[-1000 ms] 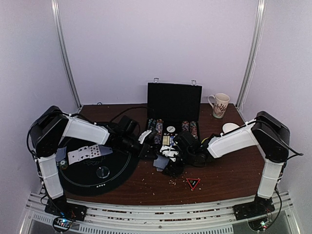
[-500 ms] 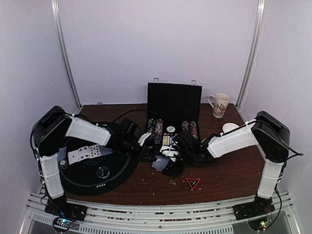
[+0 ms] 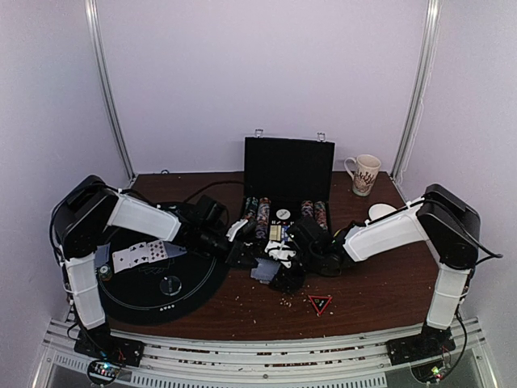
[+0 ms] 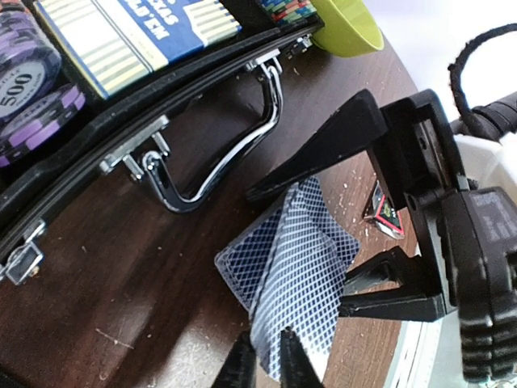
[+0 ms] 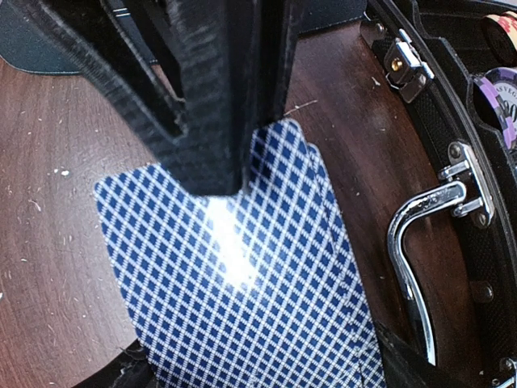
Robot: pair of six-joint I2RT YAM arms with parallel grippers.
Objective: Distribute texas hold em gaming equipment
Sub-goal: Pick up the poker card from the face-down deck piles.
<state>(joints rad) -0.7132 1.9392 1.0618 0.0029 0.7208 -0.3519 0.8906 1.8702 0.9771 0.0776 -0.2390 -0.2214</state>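
Playing cards [image 5: 242, 307], a small blue-backed fan, sit directly at your left gripper [image 4: 268, 365]. Its fingertips stand nearly together astride the fan's near edge; whether they pinch it cannot be told. The fan's long axis runs straight away from those tips toward your right gripper. Your right gripper [image 4: 299, 246] reaches in, jaws wide, one finger on either side of the fan; a firm hold is not confirmed. Both arms are at the cards, neither nearer.
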